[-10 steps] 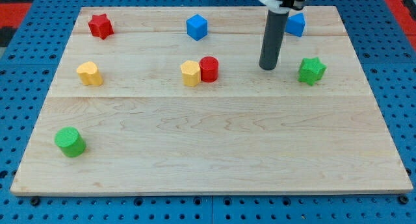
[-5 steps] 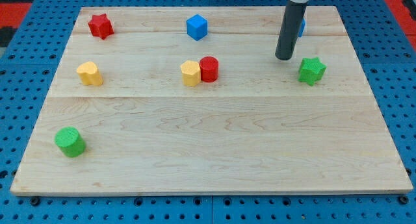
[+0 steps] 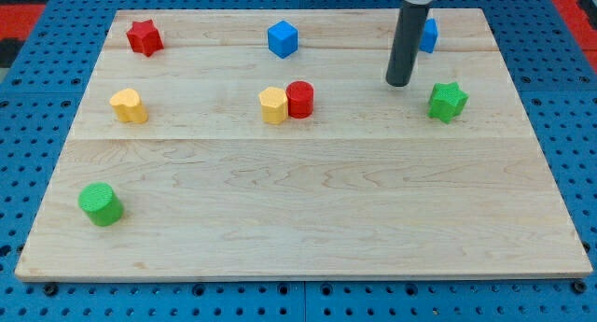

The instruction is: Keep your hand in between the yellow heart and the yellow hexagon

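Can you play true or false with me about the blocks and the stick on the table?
1. The red cylinder touches the yellow hexagon. True.
2. My tip is between the yellow heart and the hexagon. False: it is far to the view's right of both, near the green star.
3. The green cylinder sits near the view's bottom left. True.
4. The red star is beside the green star. False: it is at the view's top left, the green star is at the right.
5. The rod partly hides a blue block. True.
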Controlling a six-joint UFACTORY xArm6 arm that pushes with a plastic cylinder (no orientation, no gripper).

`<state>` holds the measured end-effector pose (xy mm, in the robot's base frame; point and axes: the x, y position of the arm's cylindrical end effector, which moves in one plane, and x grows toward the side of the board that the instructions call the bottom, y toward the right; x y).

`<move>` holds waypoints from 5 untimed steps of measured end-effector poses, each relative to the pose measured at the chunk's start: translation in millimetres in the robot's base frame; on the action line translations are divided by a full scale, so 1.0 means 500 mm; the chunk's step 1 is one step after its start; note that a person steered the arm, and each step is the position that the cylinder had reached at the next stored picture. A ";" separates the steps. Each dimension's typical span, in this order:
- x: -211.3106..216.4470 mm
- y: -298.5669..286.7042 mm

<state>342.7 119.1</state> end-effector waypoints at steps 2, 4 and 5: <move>-0.004 -0.234; -0.004 -0.237; 0.009 -0.247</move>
<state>347.0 -4.5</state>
